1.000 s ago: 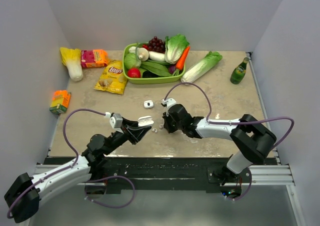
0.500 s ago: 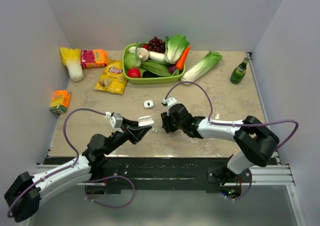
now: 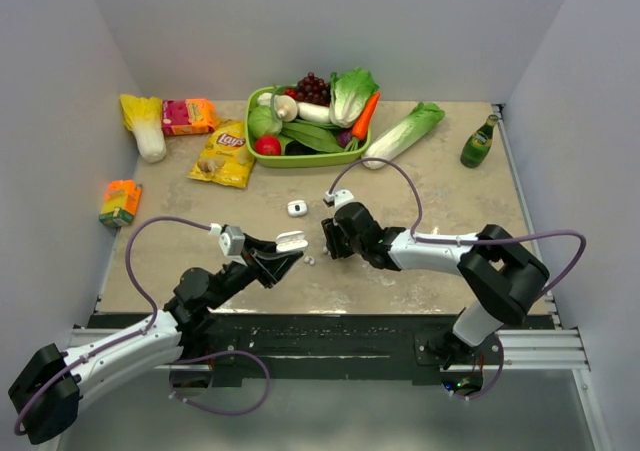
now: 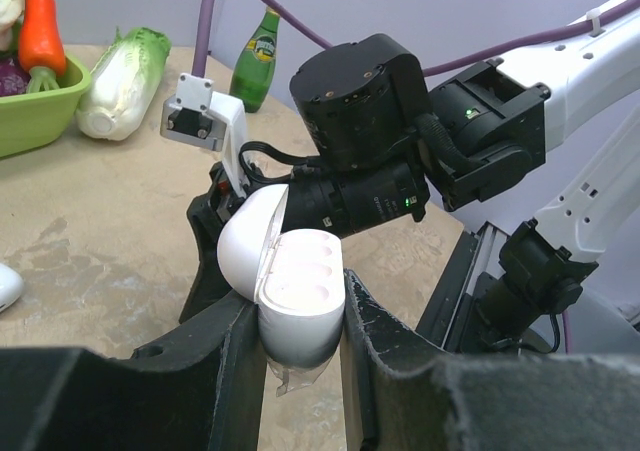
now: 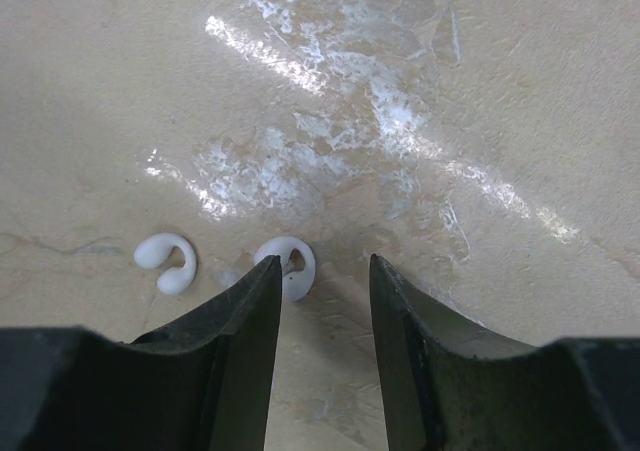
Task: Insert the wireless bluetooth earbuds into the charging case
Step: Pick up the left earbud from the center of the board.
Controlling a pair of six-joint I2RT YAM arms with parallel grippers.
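The worktop (image 3: 460,211) is a beige, marbled slab, glossy where the light strikes it; at its far edge sits a green basket (image 3: 310,160) heaped with vegetables and fruit, a pale cabbage (image 3: 403,133) lying just to its right and a green bottle (image 3: 479,143) upright near the right wall; at far left lie a napa cabbage (image 3: 143,123), a pink-and-orange packet (image 3: 188,116) beside it, and a yellow crisp bag (image 3: 225,154); an orange carton (image 3: 120,201) sits by the left wall; mid-worktop lies a small white case (image 3: 296,208); nearer the front, two white earbuds (image 5: 167,262) lie side by side, apart.
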